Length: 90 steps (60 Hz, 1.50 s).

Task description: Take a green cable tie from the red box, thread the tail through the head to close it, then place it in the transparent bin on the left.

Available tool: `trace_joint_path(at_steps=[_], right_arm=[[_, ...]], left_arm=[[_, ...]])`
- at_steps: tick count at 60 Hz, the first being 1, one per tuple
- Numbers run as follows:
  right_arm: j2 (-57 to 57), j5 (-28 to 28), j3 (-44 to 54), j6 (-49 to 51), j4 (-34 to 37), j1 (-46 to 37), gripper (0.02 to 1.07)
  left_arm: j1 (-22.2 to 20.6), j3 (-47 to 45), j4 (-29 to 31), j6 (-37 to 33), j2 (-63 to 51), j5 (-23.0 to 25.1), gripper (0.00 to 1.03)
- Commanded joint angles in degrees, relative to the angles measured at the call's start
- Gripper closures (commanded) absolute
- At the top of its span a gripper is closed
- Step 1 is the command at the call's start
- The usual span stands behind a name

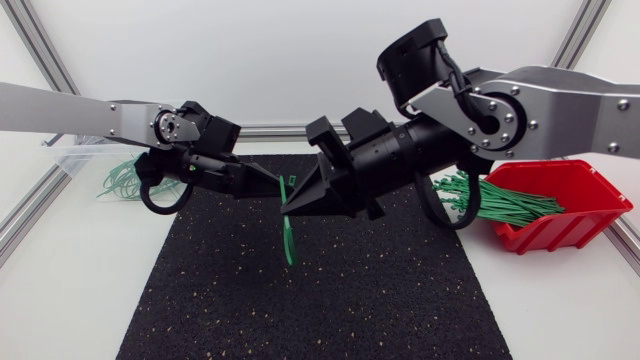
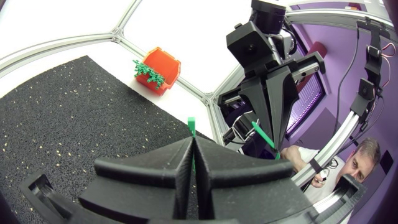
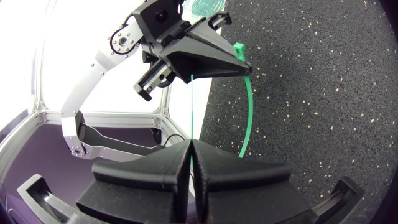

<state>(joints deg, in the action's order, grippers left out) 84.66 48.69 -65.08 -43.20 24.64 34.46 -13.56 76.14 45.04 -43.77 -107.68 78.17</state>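
Black speckled mat (image 1: 300, 310), left claw (image 1: 277, 182) and right claw (image 1: 289, 207) both clamped on one green cable tie (image 1: 289, 240) above it

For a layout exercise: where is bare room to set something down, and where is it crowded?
Free: near half of the black mat, up to the cable tie. Crowded: the middle, where left gripper and right gripper hold it, between transparent bin and red box.

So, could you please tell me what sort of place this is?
Probably a robotics lab workcell: left arm and right arm meet over a black speckled mat, beside a red box of green cable ties.
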Motion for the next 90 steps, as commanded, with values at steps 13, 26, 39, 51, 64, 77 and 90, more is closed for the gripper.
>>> trace_joint_path(at_steps=[13,26,39,51,64,77,90], right_arm=[[2.61,0.8,-1.54,-2.24,-2.14,0.0,1.02],[10.08,34.19,-1.72,-6.72,-6.8,-9.14,0.8],[6.57,20.13,-2.07,-2.06,-3.46,-8.0,1.01],[8.41,18.46,-2.16,-3.12,-0.83,-7.04,0.97],[10.17,21.71,-3.3,-3.73,-0.03,-5.37,1.01],[12.02,25.32,-3.39,-3.91,0.05,-5.63,1.01],[14.04,27.08,-2.86,-4.08,0.05,-6.24,1.01]], left_arm=[[0.11,-2.84,-4.87,-1.41,2.21,1.28,1.0],[-0.24,-2.66,-7.95,-1.41,1.51,1.19,1.0],[-0.24,-3.19,-8.65,-1.41,0.8,0.93,1.0],[-0.24,-3.72,-10.5,-1.41,0.89,0.58,1.0],[0.03,-3.89,-12.25,-1.32,0.8,0.4,1.0],[0.11,-6.09,-16.38,-1.32,2.12,-0.04,1.0],[-0.15,-6.88,-18.32,-1.23,3.18,-0.21,1.0]])
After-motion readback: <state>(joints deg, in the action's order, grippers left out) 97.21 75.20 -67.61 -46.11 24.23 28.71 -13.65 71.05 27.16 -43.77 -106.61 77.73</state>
